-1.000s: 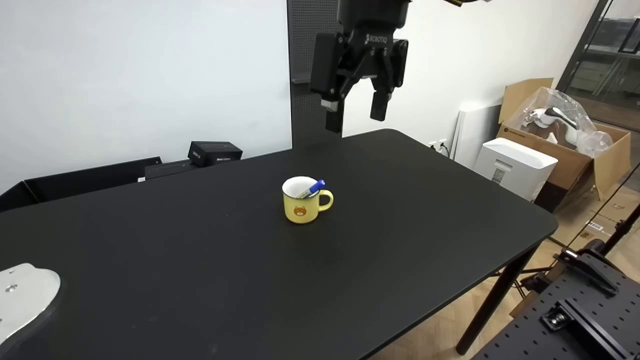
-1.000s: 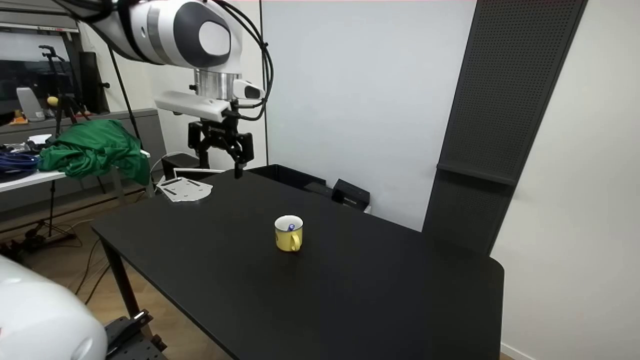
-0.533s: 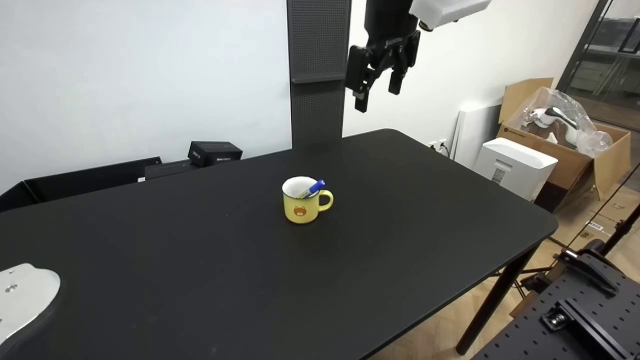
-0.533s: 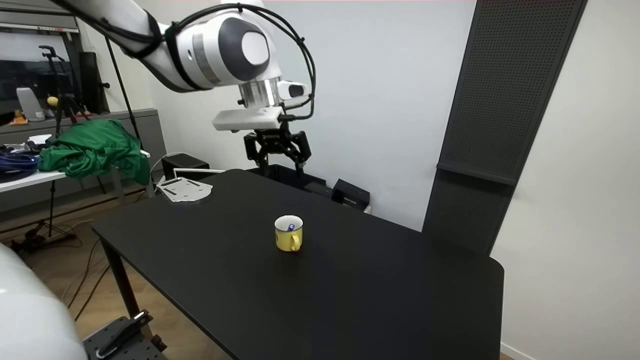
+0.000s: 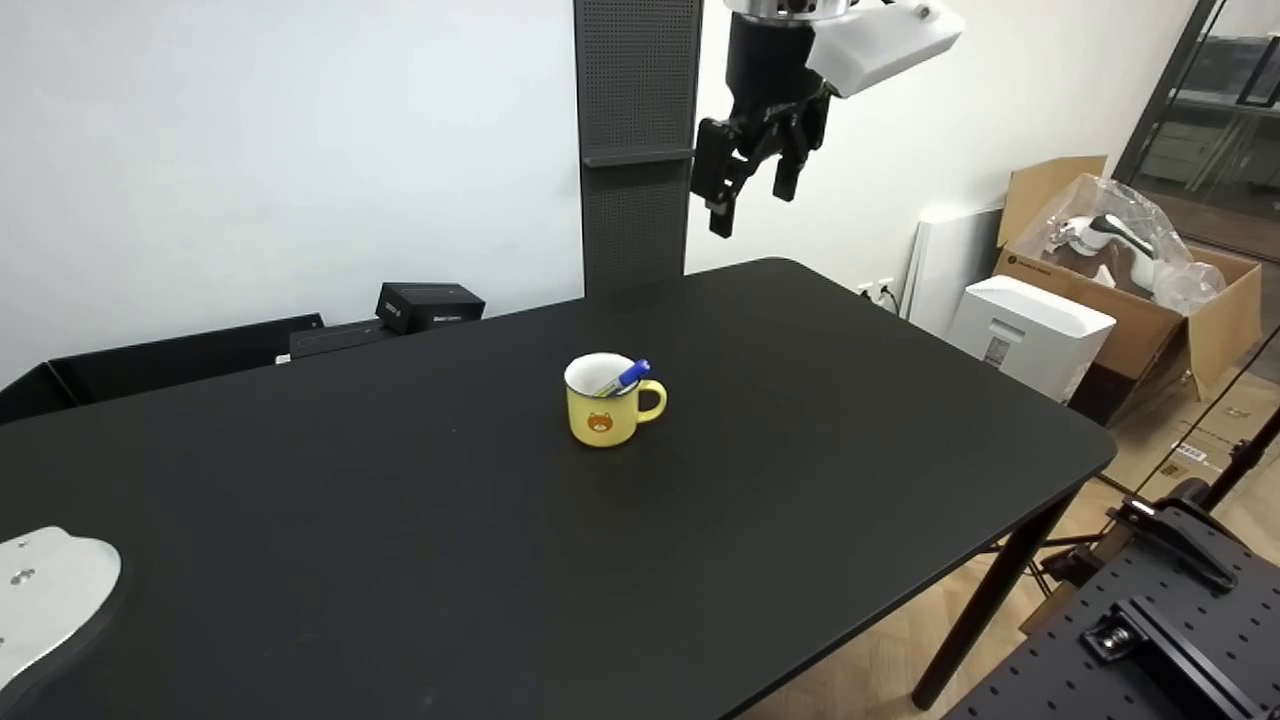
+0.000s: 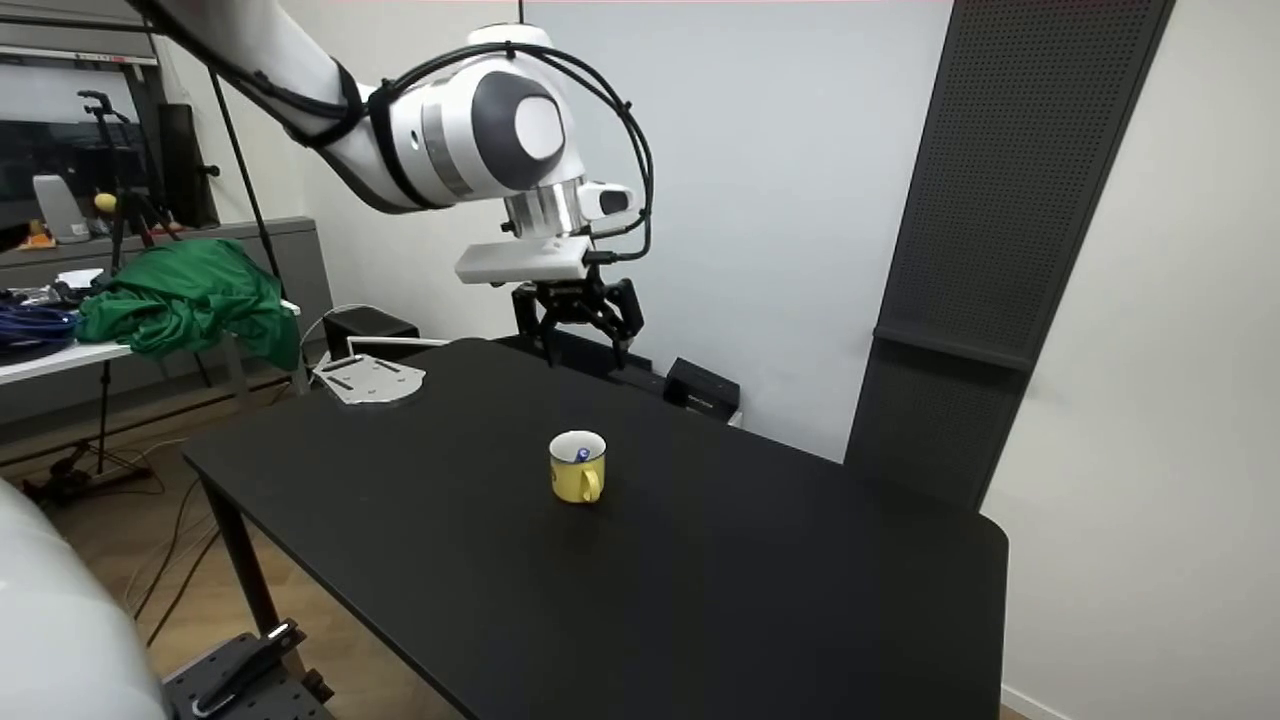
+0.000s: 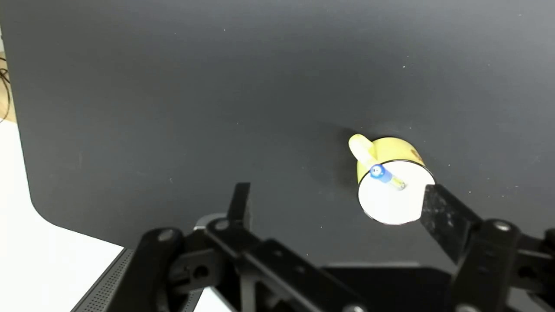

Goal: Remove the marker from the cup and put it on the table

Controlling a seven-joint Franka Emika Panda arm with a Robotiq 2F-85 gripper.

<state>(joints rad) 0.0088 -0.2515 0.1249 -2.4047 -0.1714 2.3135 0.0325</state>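
Note:
The yellow cup [image 5: 602,425] stands upright on the black table [image 5: 430,560], and also shows in an exterior view [image 6: 570,485] and in the wrist view [image 7: 392,148]. The slim blue marker [image 5: 633,373] leans inside it, its blue end at the rim by the handle; it also shows in an exterior view [image 6: 582,455] and in the wrist view [image 7: 380,173]. My gripper [image 5: 753,207] is open and empty, well above the tabletop and apart from the cup; it also shows in an exterior view [image 6: 586,355]. In the wrist view the gripper's [image 7: 336,199] right finger covers part of the cup's rim.
A white metal plate [image 5: 55,590] lies at one end of the table and also shows in an exterior view [image 6: 370,380]. Black boxes [image 5: 430,306] and a black tray [image 5: 200,350] sit behind the table's back edge, by the wall.
The arm has swung to the right in both exterior views, over the table, then come down slightly. The gripper stays open. The cup and marker have not moved.

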